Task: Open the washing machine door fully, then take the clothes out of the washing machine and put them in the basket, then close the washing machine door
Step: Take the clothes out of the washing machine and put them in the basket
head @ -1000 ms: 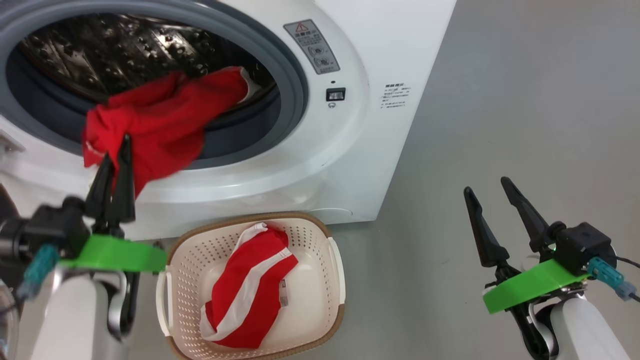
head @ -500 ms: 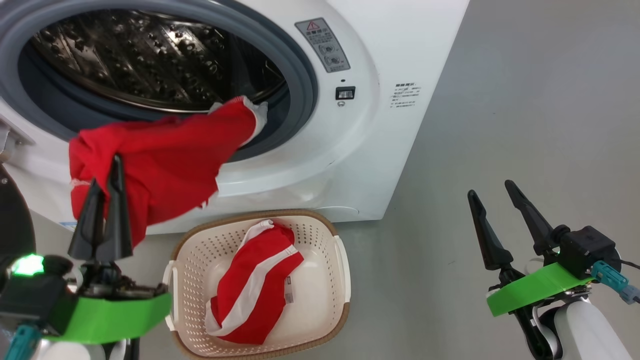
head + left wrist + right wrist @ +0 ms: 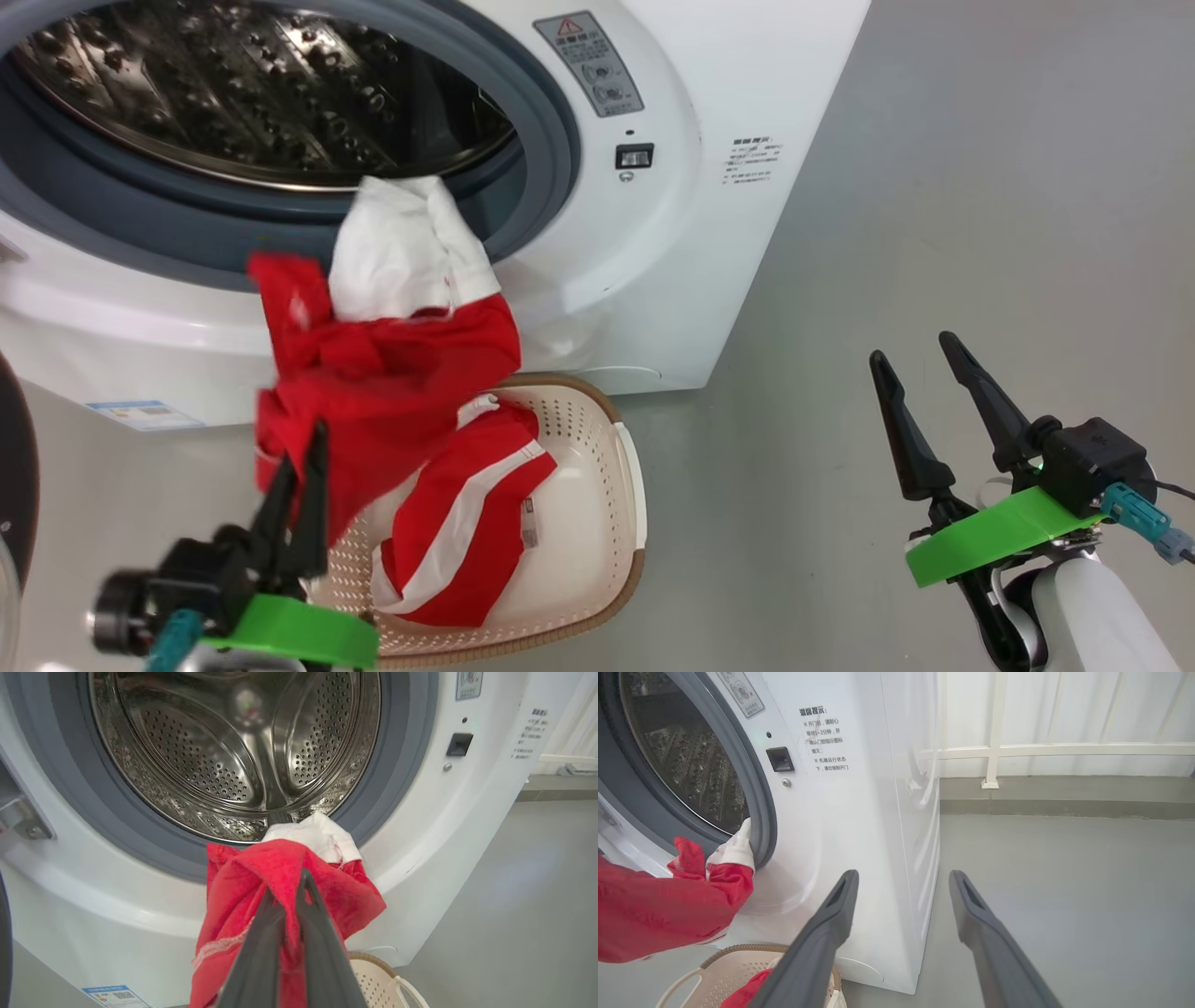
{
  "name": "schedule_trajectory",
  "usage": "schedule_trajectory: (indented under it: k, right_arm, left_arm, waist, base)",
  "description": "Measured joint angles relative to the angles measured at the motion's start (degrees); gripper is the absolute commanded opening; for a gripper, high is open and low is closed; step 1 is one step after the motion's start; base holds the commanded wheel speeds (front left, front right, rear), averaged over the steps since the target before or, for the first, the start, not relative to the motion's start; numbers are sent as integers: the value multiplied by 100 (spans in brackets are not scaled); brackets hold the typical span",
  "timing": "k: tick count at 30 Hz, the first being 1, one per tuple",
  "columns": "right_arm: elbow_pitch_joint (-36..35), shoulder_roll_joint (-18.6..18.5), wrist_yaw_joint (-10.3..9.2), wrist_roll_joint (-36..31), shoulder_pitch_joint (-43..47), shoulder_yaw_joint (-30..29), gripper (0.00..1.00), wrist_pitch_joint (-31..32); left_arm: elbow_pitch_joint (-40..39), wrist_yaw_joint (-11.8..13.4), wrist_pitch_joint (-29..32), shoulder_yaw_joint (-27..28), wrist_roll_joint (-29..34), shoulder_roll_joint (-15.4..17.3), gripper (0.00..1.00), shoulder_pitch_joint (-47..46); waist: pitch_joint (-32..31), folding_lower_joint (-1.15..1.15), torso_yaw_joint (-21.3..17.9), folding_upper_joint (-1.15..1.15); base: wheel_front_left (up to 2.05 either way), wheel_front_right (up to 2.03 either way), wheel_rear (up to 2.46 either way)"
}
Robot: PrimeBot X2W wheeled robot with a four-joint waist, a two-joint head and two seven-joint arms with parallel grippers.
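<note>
The washing machine (image 3: pixel 653 233) stands with its steel drum (image 3: pixel 261 93) open and bare. My left gripper (image 3: pixel 303 457) is shut on a red garment (image 3: pixel 383 373), which hangs over the left half of the cream basket (image 3: pixel 616 523). The garment's white end (image 3: pixel 401 243) still reaches up to the grey ring's lower lip. A second red and white garment (image 3: pixel 467 532) lies in the basket. In the left wrist view my fingers (image 3: pixel 292 886) pinch the red cloth (image 3: pixel 261 877). My right gripper (image 3: pixel 920 373) stands open at the lower right, holding nothing. The door's black rim (image 3: pixel 14 467) shows at the far left.
Grey floor (image 3: pixel 980 187) spreads to the right of the machine. In the right wrist view a white railing (image 3: pixel 994 751) and a low grey kerb run along the back. A blue label (image 3: pixel 140 413) is stuck low on the machine's front.
My left gripper has drawn the red garment out of the drum, down and to the right, until it hangs over the basket. The head camera shifted a little. The right gripper stayed put.
</note>
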Motion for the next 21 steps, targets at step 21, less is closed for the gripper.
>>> schedule_trajectory:
  k: [21]
  right_arm:
    - [-45,67,0,-1,-502,129,100,0]
  left_arm:
    - [4095,-389,-203,-242,99,-240,0,-1914]
  waist:
    - [572,0,-247,0]
  base:
    - [0,0,0]
